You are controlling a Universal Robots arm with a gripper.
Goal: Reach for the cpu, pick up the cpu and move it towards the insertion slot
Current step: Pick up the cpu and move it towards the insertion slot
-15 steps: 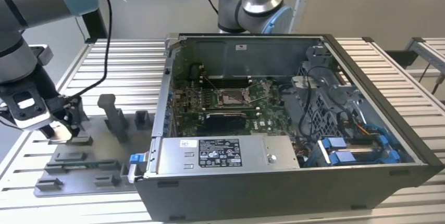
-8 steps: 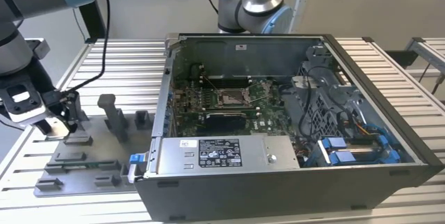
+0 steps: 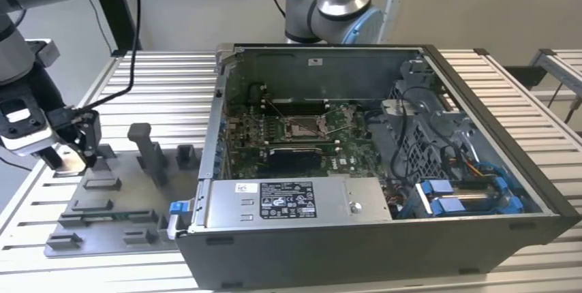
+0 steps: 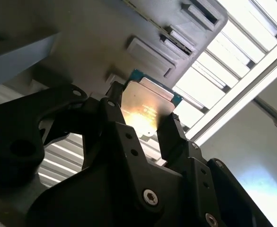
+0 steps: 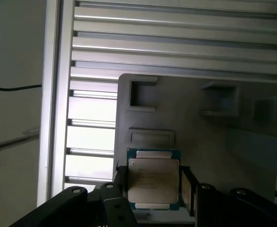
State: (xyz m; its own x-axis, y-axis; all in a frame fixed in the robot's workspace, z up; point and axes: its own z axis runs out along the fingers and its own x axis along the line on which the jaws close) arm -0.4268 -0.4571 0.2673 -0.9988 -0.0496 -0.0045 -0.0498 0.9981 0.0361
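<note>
Exterior view: the gripper (image 3: 68, 158) low over the far corner of the grey tray (image 3: 109, 201), on the slatted table (image 3: 155, 68), at the exterior view's left of the open computer case (image 3: 364, 252). Well apart, inside that case, the insertion slot (image 3: 304, 127) on the green motherboard (image 3: 241, 143) (silver frame, brownish centre). No telling from here what sits between the jaws.

Second wrist view: the cpu (image 4: 145, 106) pinched at two opposite edges by the black fingers (image 4: 174, 137), its metal top catching the light, the grey tray (image 4: 81, 38) behind.

First wrist view: jaws narrowed onto the cpu (image 5: 153, 178), held flat in the gripper (image 5: 153, 183) over the grey tray (image 5: 200, 127), near the tray's edge by the slatted table (image 5: 176, 47). Clear of the tray.
</note>
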